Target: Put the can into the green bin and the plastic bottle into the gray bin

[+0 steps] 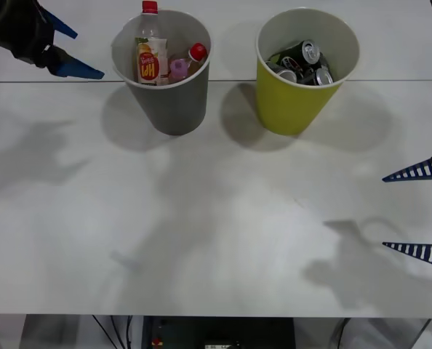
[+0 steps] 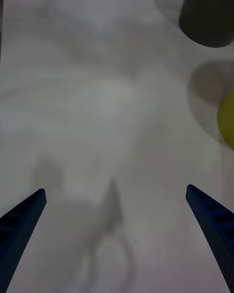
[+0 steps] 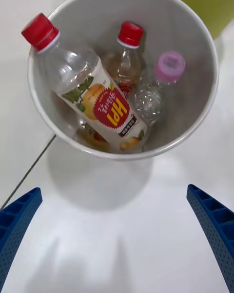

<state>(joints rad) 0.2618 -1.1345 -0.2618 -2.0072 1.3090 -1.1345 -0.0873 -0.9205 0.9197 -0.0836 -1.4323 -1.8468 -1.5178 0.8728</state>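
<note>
The plastic bottle [image 1: 150, 54], clear with a red cap and a yellow-and-red label, leans inside the gray bin [image 1: 174, 109] at the back left. In the left wrist view the plastic bottle [image 3: 100, 100] rests against the gray bin's wall [image 3: 195, 39], beside another red-capped bottle [image 3: 127, 46] and a pink-capped one [image 3: 168, 68]. Dark cans [image 1: 303, 57] lie in the green bin [image 1: 292, 109] at the back right. My left gripper [image 1: 89, 55] hovers open just left of the gray bin, holding nothing. My right gripper [image 1: 383, 211] is open over the table's right side.
In the right wrist view the gray bin [image 2: 207, 14] and an edge of the green bin [image 2: 226, 119] lie far ahead of the open right gripper [image 2: 116, 188]. A seam [image 1: 41, 81] crosses the white table behind the bins. Cables hang below the front edge.
</note>
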